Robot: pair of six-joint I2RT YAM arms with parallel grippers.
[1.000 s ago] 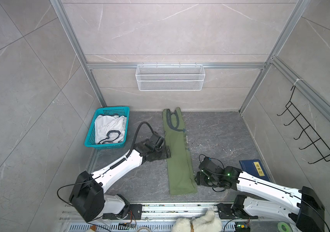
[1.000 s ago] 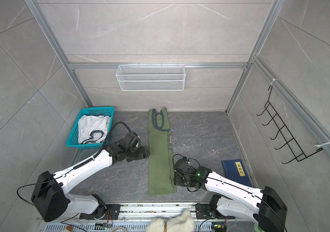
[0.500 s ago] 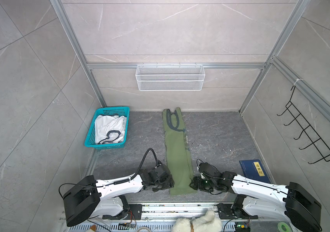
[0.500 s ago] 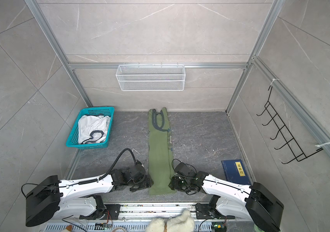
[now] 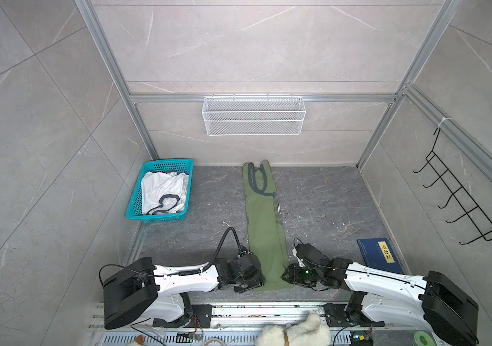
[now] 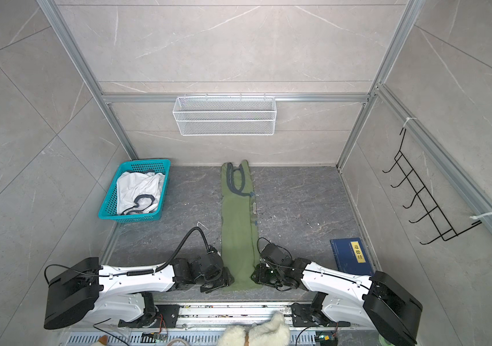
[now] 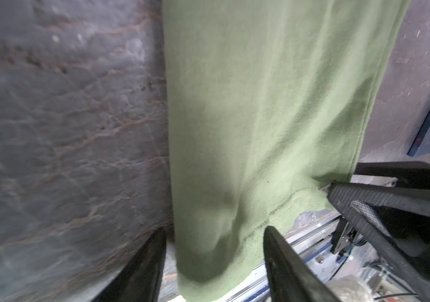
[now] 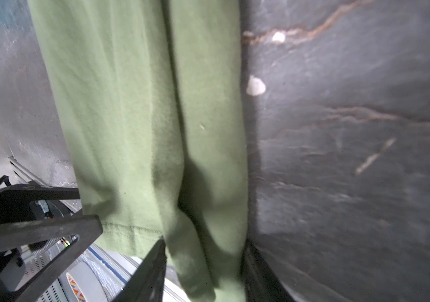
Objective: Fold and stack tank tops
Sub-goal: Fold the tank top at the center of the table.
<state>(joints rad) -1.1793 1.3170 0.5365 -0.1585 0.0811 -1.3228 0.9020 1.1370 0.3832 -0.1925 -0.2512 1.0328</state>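
The olive green tank top (image 5: 265,227) (image 6: 238,227) lies folded into a long narrow strip down the middle of the table, straps at the far end. My left gripper (image 5: 258,278) (image 7: 213,261) stands low at the near hem's left corner. It is open, and the hem corner (image 7: 208,248) lies between its fingers with a gap on one side. My right gripper (image 5: 286,274) (image 8: 204,266) is at the hem's right corner, open, with a raised fold of green cloth (image 8: 208,235) filling the space between its fingers. The white tank top (image 5: 163,194) (image 6: 138,191) lies crumpled in the basket.
A teal basket (image 5: 137,206) stands at the back left. A dark blue book (image 5: 378,254) lies at the front right. A white wire shelf (image 5: 253,116) hangs on the back wall and a black hook rack (image 5: 463,209) on the right wall. A white plush toy (image 5: 295,332) sits past the front rail.
Both arms have come down the strip toward the front edge and now sit at the hem's corners. Both sets of jaws have narrowed around the cloth.
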